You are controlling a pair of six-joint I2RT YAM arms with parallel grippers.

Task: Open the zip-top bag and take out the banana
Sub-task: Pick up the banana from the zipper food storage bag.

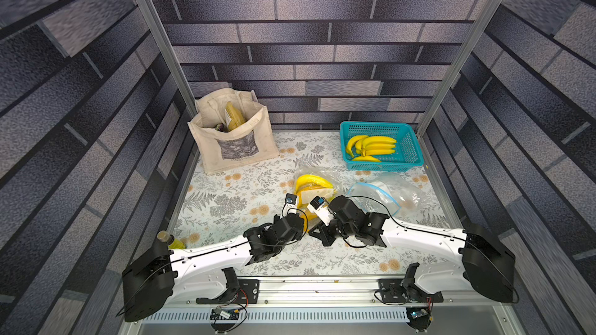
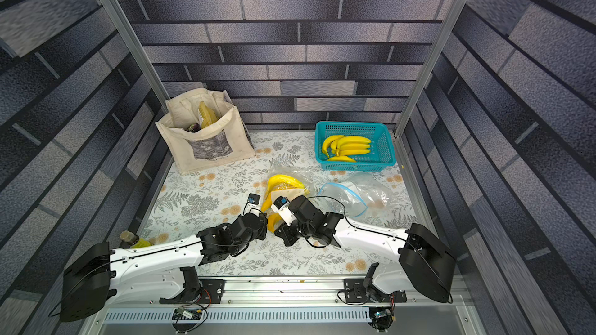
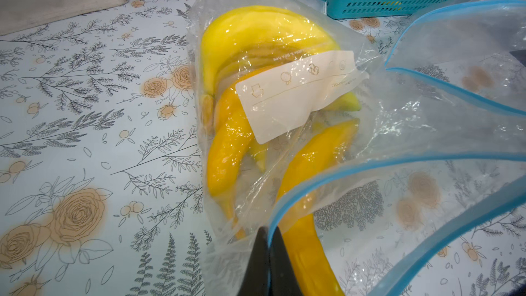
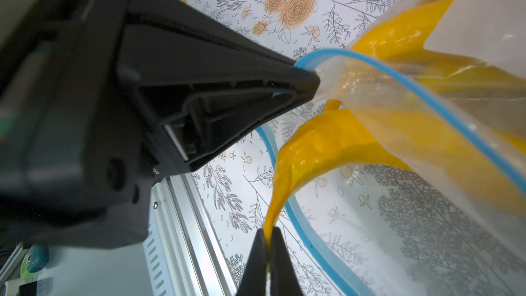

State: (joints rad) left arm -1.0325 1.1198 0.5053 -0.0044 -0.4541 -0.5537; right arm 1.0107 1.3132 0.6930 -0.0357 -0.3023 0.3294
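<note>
My right gripper (image 4: pixel 268 247) is clamped on the banana (image 4: pixel 327 140) by its near tip. Its long axis curves away and to the right into the zip-top bag (image 3: pixel 299 98), whose blue rim (image 4: pixel 336 51) my closed left gripper (image 3: pixel 269 234) pinches alongside.

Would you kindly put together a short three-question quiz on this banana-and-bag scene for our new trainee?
1. True or false: the mouth of the zip-top bag is sealed shut.
2. The right pincer is shut on: A) the end of a banana; B) a spoon; C) nothing.
3. Short answer: what does the left pincer grip?
Key
1. False: the blue rim stands parted.
2. A.
3. The bag's blue rim.
</note>
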